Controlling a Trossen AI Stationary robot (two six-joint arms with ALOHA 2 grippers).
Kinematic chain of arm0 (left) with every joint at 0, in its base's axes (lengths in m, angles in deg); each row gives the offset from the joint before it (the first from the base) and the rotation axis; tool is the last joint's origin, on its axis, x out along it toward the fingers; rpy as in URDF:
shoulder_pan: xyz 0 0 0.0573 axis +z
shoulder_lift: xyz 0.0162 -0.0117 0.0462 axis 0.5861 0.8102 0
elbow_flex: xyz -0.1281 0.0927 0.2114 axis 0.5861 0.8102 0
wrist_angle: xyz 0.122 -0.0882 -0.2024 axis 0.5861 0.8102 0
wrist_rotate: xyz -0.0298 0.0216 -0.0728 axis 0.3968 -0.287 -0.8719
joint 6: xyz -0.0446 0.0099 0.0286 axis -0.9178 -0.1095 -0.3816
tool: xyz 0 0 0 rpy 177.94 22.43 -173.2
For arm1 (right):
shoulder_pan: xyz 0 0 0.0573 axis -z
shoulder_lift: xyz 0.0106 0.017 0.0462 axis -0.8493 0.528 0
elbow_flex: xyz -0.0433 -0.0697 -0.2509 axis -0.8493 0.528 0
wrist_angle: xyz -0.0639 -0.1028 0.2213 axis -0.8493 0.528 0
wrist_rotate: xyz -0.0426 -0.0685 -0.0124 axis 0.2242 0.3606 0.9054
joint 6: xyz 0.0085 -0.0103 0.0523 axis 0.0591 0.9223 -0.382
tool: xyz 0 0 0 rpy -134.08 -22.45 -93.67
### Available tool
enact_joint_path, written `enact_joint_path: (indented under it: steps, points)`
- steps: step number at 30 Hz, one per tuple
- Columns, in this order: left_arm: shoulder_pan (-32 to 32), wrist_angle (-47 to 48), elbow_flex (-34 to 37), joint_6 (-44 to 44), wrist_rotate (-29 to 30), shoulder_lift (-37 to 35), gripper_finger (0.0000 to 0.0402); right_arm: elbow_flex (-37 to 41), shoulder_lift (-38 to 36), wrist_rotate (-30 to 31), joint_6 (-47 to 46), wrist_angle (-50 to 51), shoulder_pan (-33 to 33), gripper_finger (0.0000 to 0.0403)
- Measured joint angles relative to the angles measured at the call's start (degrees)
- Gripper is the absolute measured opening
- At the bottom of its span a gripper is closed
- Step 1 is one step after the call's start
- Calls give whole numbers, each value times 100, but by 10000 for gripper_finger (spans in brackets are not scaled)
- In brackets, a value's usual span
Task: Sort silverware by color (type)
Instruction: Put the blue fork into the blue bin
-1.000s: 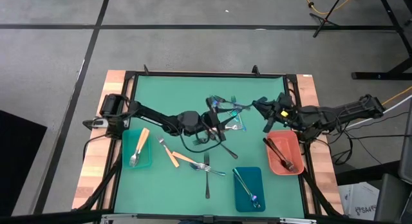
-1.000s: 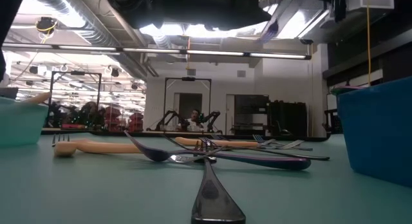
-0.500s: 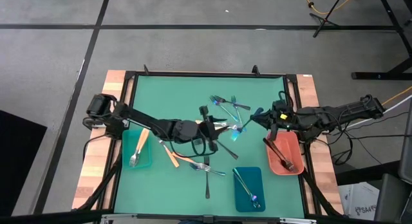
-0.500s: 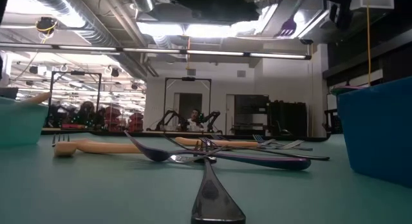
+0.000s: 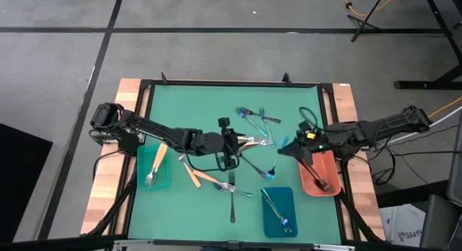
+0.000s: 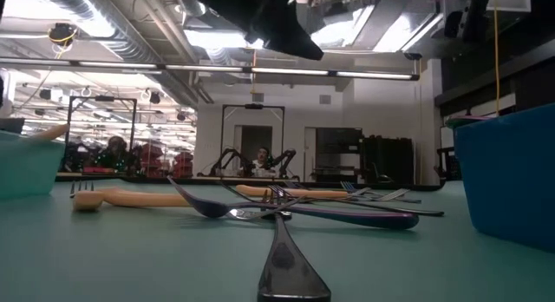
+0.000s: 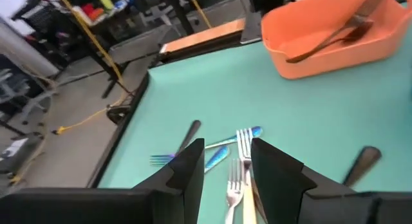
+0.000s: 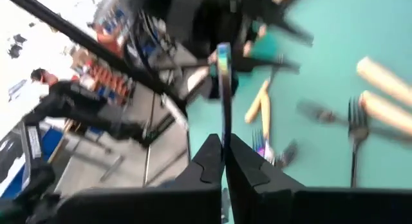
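Observation:
My right gripper (image 5: 284, 146) hovers right of the table's middle, shut on an iridescent blue-teal fork (image 5: 272, 170). My left gripper (image 5: 240, 141) stands open over the middle, above a tan-handled silver fork (image 7: 243, 143) and blue-teal pieces (image 7: 219, 153) that lie flat on the mat. More silverware lies loose on the mat: a cluster (image 5: 254, 117) toward the far side, tan-handled pieces (image 5: 193, 173) and forks (image 5: 232, 191) toward the near side. My right gripper pinches the iridescent fork's slim shaft near its middle (image 8: 223, 135) between its two shut fingers. The fork runs crosswise to the fingers, sticking out on both sides. It is lifted clear of the mat, and its wider free end (image 5: 271, 174) points toward the table's near edge.
A teal tray (image 5: 164, 180) at the left holds a tan-handled piece. A blue tray (image 5: 287, 197) at the near edge holds iridescent ones. A salmon tray (image 5: 330, 159) under the right arm holds dark ones. A black frame (image 5: 231, 83) rims the green mat.
My right gripper, still shut, has carried the iridescent fork from the far cluster toward the table's near edge and rolled its wrist, so the fork's wider end now points toward the near side. My left gripper has drawn back a little toward the left and tipped up nearer level.

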Motion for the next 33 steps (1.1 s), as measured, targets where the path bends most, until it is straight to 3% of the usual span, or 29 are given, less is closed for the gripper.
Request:
enact_joint_path:
  steps: [10, 17, 27, 33]
  points:
    - [386, 215, 0, -454, -1049, 0, 121, 0, 1095, -1485, -422, -26, -2, 0]
    - [519, 413, 0, -610, -1279, 0, 121, 0, 1591, -2371, -479, -52, -7, 0]
    - [520, 481, 0, -611, -1286, 0, 121, 0, 2062, -2444, -257, -34, -271, 0]
    - [520, 475, 0, -611, -1285, 0, 121, 0, 2479, -2147, -255, -31, -635, 0]
